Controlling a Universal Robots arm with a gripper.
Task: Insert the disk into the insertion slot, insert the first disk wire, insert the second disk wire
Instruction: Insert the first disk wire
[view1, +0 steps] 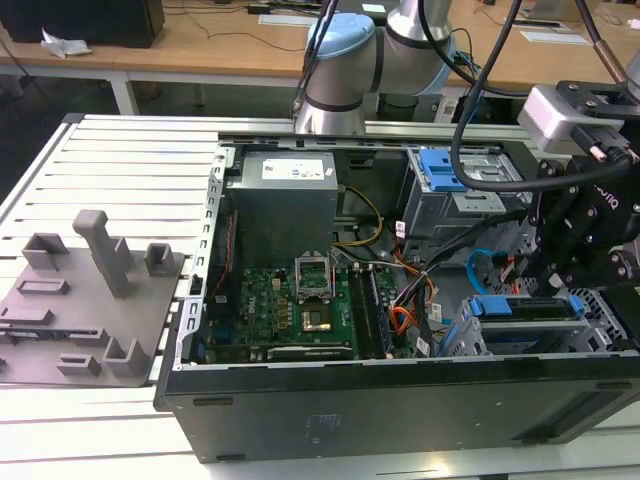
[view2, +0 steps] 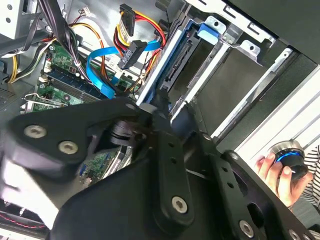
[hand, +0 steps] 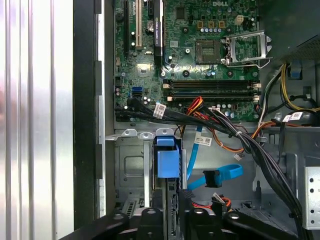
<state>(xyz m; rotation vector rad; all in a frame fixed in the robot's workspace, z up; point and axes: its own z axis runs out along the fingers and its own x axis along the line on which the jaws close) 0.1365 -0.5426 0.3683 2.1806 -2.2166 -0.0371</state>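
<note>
The gripper (view2: 151, 112) hangs just beside the disk (view2: 184, 61).

Disk (view1: 528, 316) in insertion slot (view1: 468, 342), at exterior view's right end of computer case (view1: 400, 400); motherboard (view1: 290, 300) toward that view's left; fixture plate (view1: 90, 320) farther left, outside, on table (view1: 120, 160)

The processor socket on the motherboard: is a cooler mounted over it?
No, in the first wrist view the processor socket lies bare, its metal frame swung open beside it.
</note>
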